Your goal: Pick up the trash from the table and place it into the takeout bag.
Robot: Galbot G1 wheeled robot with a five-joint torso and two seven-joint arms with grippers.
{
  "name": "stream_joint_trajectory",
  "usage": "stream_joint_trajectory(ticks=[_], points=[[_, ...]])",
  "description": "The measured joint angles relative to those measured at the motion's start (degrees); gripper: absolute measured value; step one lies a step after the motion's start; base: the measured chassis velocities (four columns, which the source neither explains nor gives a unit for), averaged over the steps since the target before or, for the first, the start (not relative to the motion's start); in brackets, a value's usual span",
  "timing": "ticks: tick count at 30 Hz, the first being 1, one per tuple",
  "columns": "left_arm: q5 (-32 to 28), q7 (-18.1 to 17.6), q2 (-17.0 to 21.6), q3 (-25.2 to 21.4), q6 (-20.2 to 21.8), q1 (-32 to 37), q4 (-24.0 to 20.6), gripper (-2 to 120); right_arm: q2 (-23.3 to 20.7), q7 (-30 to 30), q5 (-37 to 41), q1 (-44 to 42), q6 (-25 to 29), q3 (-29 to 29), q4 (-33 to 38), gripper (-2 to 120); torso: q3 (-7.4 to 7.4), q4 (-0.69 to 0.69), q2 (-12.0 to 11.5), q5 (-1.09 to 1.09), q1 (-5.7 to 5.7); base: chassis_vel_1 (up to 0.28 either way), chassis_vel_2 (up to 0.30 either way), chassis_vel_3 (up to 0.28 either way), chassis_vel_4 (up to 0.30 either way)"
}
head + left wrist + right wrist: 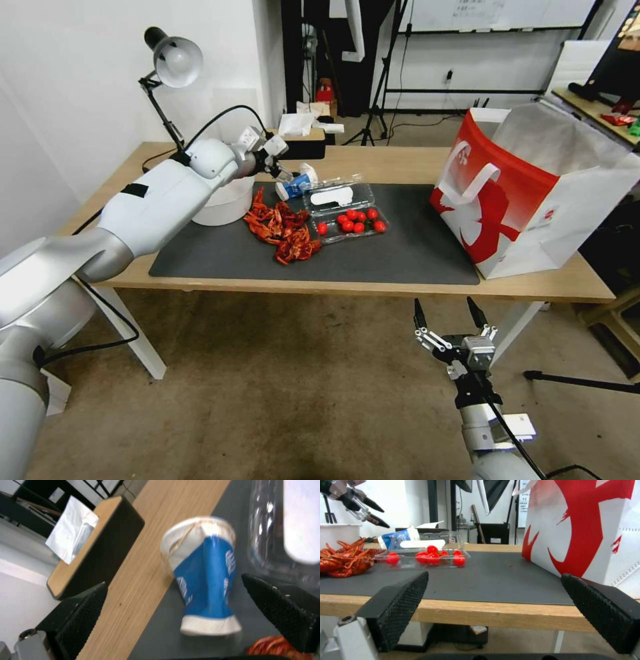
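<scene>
One long light-wood desk (373, 163) carries a dark grey mat (400, 257) across its middle. At the desk's right end stands one takeout bag (533, 193), red and white with white strap handles, upright, its mouth open and showing silver lining; its base overlaps the mat's right edge. Near the left end of the mat sits one white bucket (223, 203), partly behind the left arm. Just beside it toward the front edge lies one heap of red crayfish shells (283, 230). To the right of the heap is one clear clamshell box (343, 210), opened flat, with about seven red cherry tomatoes (353, 221) in the half nearer the front edge and a white label on the other half.

One blue-white paper cup (297, 185) lies on its side at the mat's back edge, touching the clamshell's back corner. It is crumpled; its long axis runs roughly along the desk's length.

The left gripper (173, 592) hovers just above the cup, jaws spread wide to either side of it, holding nothing. The right gripper (449, 315) hangs just in front of the desk's front edge, well apart from everything, jaws likewise released and empty.
</scene>
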Motion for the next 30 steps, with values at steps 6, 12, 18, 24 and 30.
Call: stream_joint_trajectory(ticks=[6,12,18,24,30], points=[[2.7,2.5,-1.3,0.0,-0.1,-1.0,4.3,100,0.0,0.0,0.1,0.2,0.3,-0.1,-0.3,100,0.0,0.0,0.0,-0.01,0.0,0.0,0.0,0.0,0.0],[3.3,3.7,-1.8,0.4,-0.6,-1.2,5.8,100,0.0,0.0,0.1,-0.1,0.8,0.0,-0.5,100,0.0,0.0,0.0,-0.01,0.0,0.0,0.0,0.0,0.0],[3.9,4.0,-1.8,1.6,-1.0,-0.8,6.1,100,-0.1,0.1,0.2,-0.4,1.4,0.2,-0.8,100,0.0,0.0,0.0,-0.01,0.0,0.0,0.0,0.0,0.0],[4.1,4.3,-2.2,2.2,-1.8,-0.8,7.1,100,-0.1,0.1,0.2,-0.3,1.4,0.2,-0.8,100,0.0,0.0,0.0,0.0,0.0,0.0,0.0,0.0,0.0],[4.3,4.8,-2.7,2.6,-2.6,-0.9,7.9,100,-0.2,0.1,0.3,-0.4,1.4,0.2,-0.8,100,0.0,0.0,0.0,-0.01,0.0,0.0,0.0,0.0,0.0]])
